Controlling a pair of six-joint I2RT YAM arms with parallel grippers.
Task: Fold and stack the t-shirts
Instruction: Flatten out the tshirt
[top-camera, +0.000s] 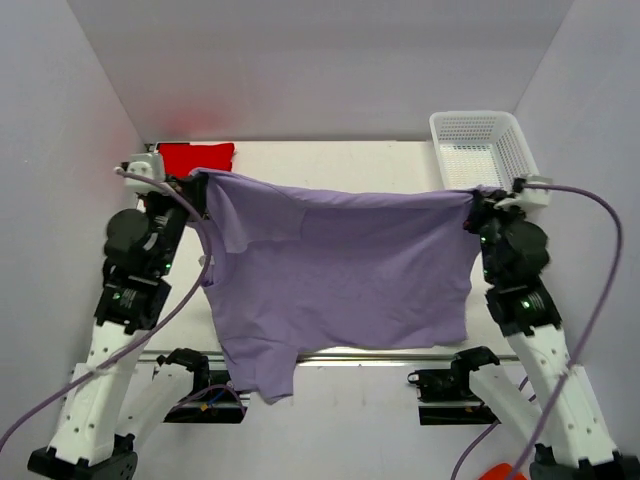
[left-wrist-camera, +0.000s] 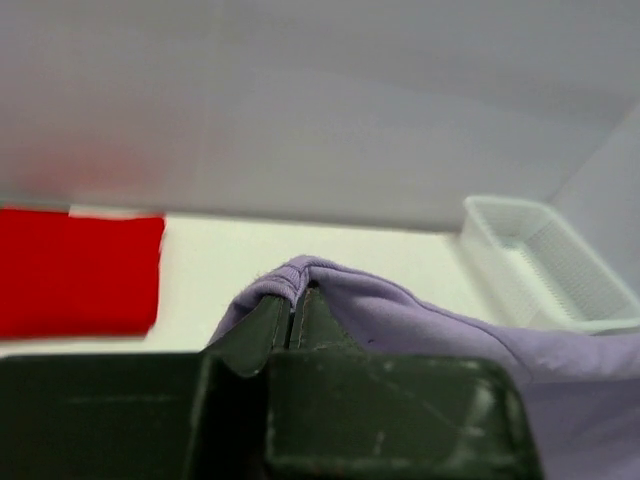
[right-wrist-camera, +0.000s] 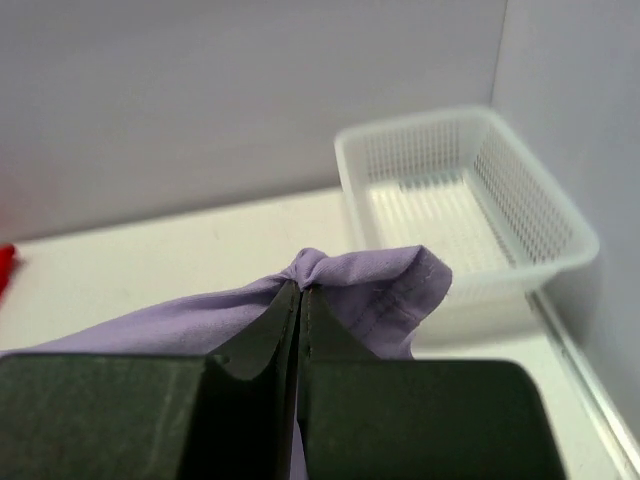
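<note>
The lavender t-shirt (top-camera: 340, 270) hangs spread in the air between both arms, its lower edge over the near table edge. My left gripper (top-camera: 197, 183) is shut on its upper left corner; the pinched cloth (left-wrist-camera: 290, 275) shows in the left wrist view above my gripper (left-wrist-camera: 296, 296). My right gripper (top-camera: 474, 203) is shut on the upper right corner; the bunched hem (right-wrist-camera: 360, 275) shows above my gripper (right-wrist-camera: 301, 292). The red t-shirt (top-camera: 196, 156) lies as a folded rectangle at the far left of the table, and it shows in the left wrist view (left-wrist-camera: 75, 270).
A white mesh basket (top-camera: 482, 148) stands at the far right corner, just beyond the right gripper; it shows in the right wrist view (right-wrist-camera: 470, 210) and the left wrist view (left-wrist-camera: 540, 265). White walls close the table on three sides. An orange object (top-camera: 497, 472) sits at the bottom edge.
</note>
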